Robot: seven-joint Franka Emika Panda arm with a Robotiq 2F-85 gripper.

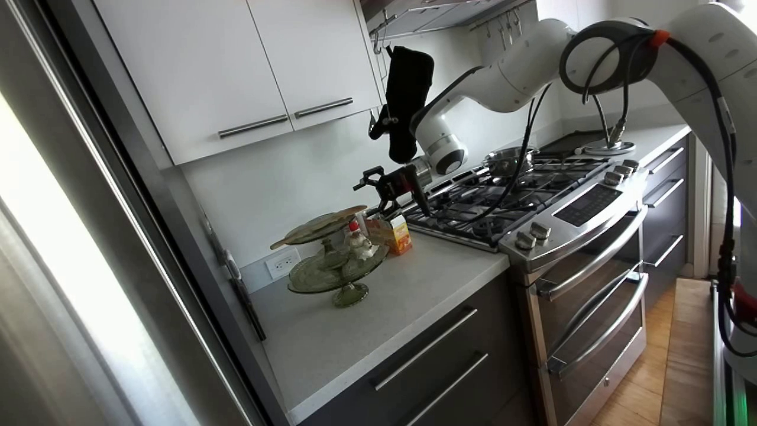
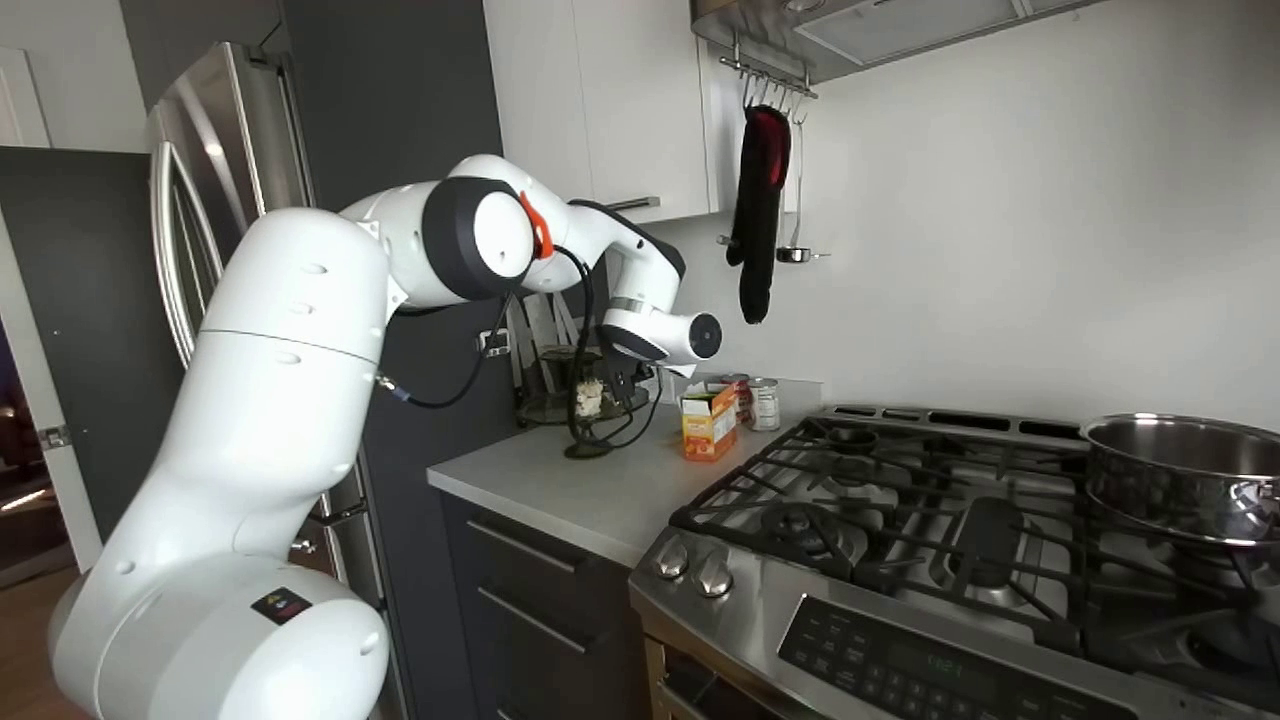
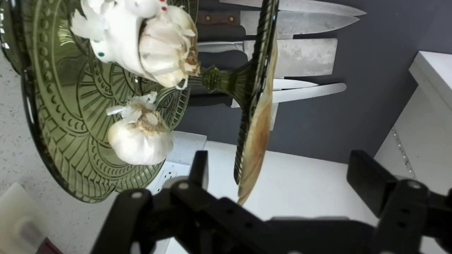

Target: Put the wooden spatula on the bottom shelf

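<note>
My fingers spread, empty. Closing too deep, I could pinch upper glass tray with wooden spatula; lowering, bump garlic bulb on bottom shelf.

The smooth white arm is all fat, rounded tubes dotted with small oval dimples, with a dark grey collar round a white disc and a bright orange-red strap next to it. Black cables run down the outside, and a small dark label carries marks too tiny for me to read. The jaws are dull black, with blocky linkages, round silvery screws and flat pads.
</note>
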